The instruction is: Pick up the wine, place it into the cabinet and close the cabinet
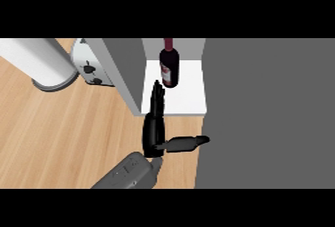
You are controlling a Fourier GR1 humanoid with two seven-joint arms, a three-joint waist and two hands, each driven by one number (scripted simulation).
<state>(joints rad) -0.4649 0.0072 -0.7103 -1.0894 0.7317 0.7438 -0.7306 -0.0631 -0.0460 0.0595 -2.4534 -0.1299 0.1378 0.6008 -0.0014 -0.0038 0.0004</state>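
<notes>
Wood desk [65,133] carrying cabinet [127,66]; wine [168,66] standing on its shelf [186,95]. Hand [154,128] sitting just before wine, fingers straight, holding nothing. Withdraw clear of wine, then swing door [268,111] shut.

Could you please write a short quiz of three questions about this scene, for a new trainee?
1. True or false: the wine bottle stands upright on the white cabinet shelf.
2. Multiple choice: the fingers of the hand in view are A) curled round the bottle, B) straight and holding nothing, C) flat on the toaster.
3. Fill in: the hand comes in from the view's ____ edge.

Key:
1. True; it stands free, with no fingers round it.
2. B; the fingertips point toward the bottle.
3. Lower.
</notes>
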